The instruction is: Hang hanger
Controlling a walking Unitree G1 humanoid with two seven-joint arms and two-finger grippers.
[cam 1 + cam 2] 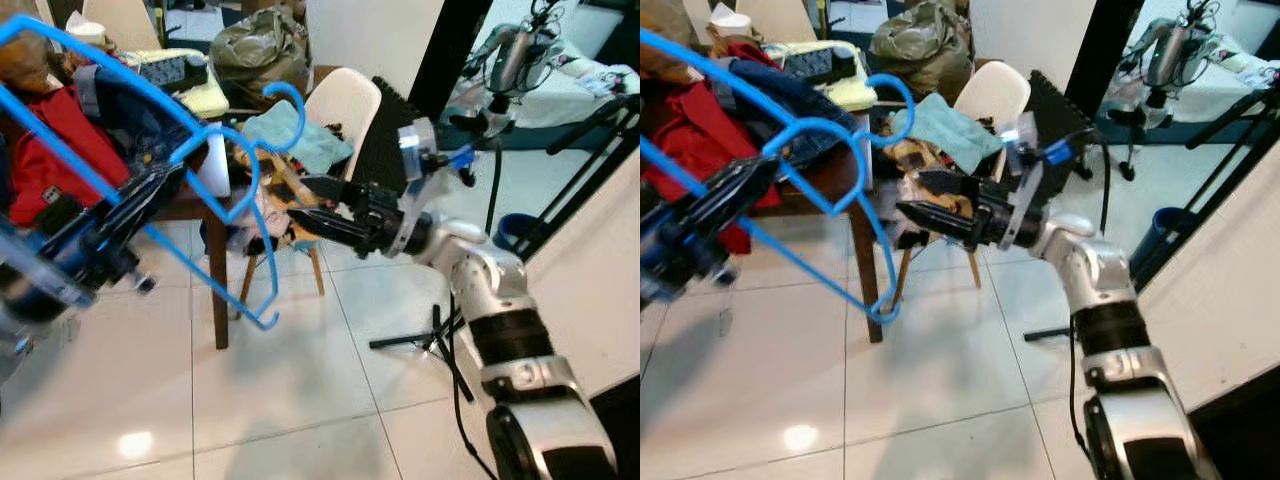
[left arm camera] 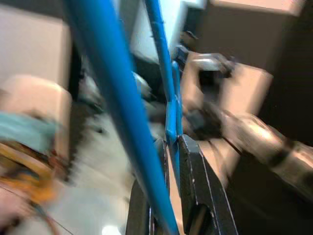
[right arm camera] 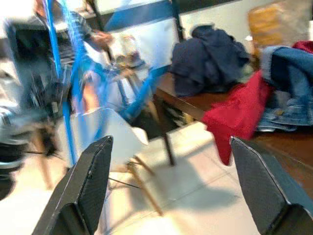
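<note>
A blue plastic hanger (image 1: 225, 180) is held up at the left, its hook (image 1: 290, 110) curling toward the white chair. My left gripper (image 1: 150, 190) is shut on the hanger's upper part, by the loop below the hook; in the left wrist view the black fingers (image 2: 195, 186) pinch the blue bar (image 2: 171, 122). My right gripper (image 1: 305, 205) reaches in from the right, open, its tips just right of the hanger and apart from it. In the right wrist view its fingers (image 3: 88, 181) stand wide with nothing between them, and the blurred blue hanger (image 3: 66, 78) lies beyond.
A dark wooden table (image 1: 215, 270) piled with red and denim clothes (image 1: 60, 150) stands at the left. Behind the hanger sits a white chair (image 1: 345, 105) with teal cloth. A black tripod stand (image 1: 440, 340) and a dark frame (image 1: 590, 170) stand at the right, over white tile floor (image 1: 280, 390).
</note>
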